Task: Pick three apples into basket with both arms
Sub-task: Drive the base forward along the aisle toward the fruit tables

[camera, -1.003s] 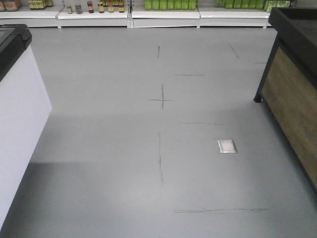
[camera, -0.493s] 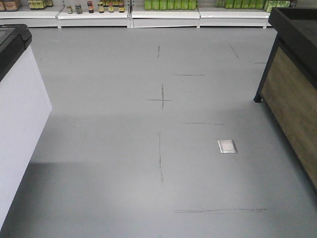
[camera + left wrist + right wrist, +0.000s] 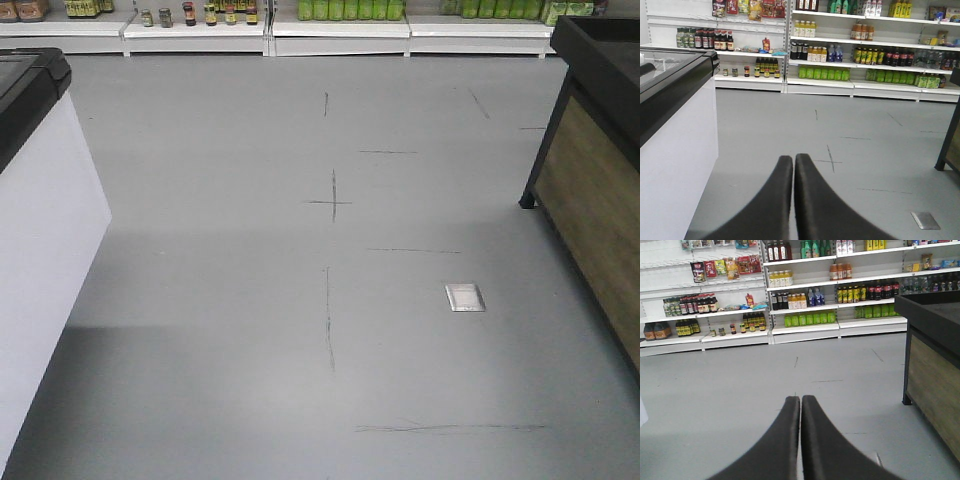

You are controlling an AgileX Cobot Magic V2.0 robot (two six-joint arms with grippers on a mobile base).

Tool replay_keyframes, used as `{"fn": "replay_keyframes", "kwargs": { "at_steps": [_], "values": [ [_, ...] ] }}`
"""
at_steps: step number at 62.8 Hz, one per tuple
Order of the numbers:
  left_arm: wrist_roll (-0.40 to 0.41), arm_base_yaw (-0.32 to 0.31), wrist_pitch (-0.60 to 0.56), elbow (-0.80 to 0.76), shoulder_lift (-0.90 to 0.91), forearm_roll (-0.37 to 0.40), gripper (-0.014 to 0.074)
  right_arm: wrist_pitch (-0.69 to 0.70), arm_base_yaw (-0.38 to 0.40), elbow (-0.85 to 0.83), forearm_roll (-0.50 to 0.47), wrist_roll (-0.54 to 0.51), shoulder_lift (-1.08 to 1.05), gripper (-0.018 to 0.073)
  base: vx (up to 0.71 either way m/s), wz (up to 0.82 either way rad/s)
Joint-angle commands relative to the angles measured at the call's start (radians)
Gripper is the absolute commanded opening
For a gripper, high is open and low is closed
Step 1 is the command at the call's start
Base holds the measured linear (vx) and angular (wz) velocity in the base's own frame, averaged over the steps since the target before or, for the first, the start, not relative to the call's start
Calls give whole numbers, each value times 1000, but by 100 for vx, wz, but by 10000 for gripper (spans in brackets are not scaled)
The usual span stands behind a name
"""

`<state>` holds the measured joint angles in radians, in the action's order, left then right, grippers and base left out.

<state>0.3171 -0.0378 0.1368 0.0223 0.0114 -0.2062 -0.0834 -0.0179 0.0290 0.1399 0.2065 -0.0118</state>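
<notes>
Neither the apples nor the basket shows in any view, so I judge the step in hand is to drive the base to wherever they are. My left end effector (image 3: 793, 159) has its fingers pressed together with nothing between them, and my right end effector (image 3: 800, 400) is the same. Both point ahead, high over the floor (image 3: 220, 300).

To do this well, I should steer down the middle of the aisle. That keeps me off the white chest freezer (image 3: 45, 190) at the left edge and the wood-sided display stand (image 3: 595, 190) at the right edge. I should leave the fingers closed until fruit comes into sight.

The floor is smooth grey, with thin dark scuff lines and a pencilled cross mark (image 3: 333, 202) at centre. A small metal plate (image 3: 465, 297) is set into it right of centre. White shelves (image 3: 850, 82) stocked with bottles and jars run along the top of the frames.
</notes>
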Motion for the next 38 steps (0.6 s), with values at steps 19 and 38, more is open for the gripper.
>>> {"fn": "replay_keyframes", "kwargs": {
  "at_steps": [19,38],
  "values": [
    [-1,1,-66,8,16,1,-6,70,7,12,12,-1,-13,-8,6,7],
    [-1,1,-66,8,16,1,-6,70,7,12,12,-1,-13,-8,13,3]
  ]
}}
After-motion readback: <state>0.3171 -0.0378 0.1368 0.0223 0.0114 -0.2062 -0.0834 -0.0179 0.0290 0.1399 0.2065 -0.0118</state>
